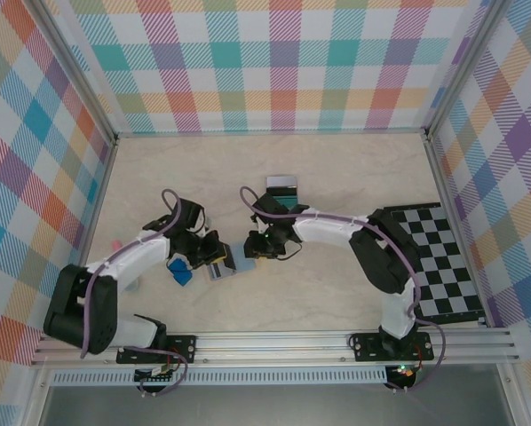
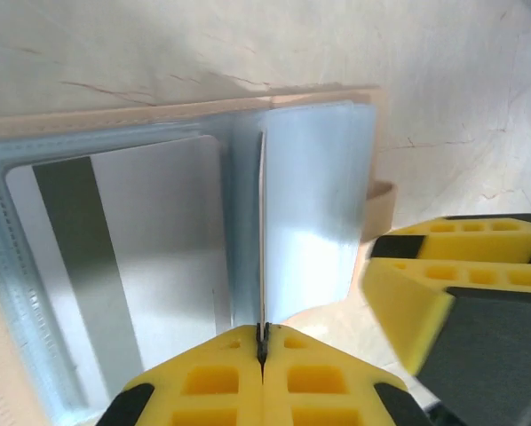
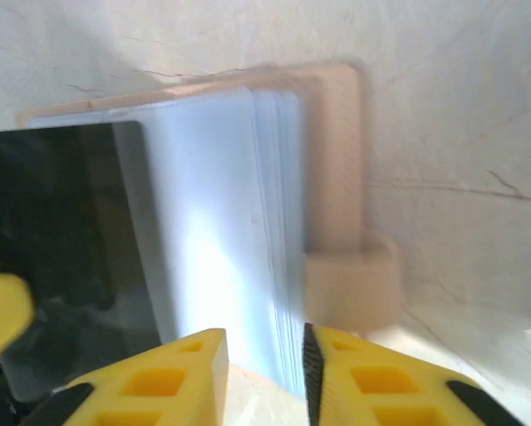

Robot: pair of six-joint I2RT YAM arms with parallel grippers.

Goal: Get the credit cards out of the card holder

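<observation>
Mid-extraction: card holder (image 1: 223,269) lies open at centre of table (image 1: 336,177), left gripper (image 2: 262,348) clenched on an upright black card (image 2: 262,240), right gripper (image 3: 265,355) parted astride the leaf edges, striped credit card (image 2: 114,266) sleeved; next move probably needs the right pinching a card edge, sliding it outward.

Open card holder (image 2: 323,195) on a pale table (image 2: 461,98).
One thin upright black card at the fold clamped in the left gripper (image 2: 262,353); silver card (image 2: 159,257) with dark stripe in the left pocket; right gripper (image 2: 399,271) just beside the right edge.
</observation>
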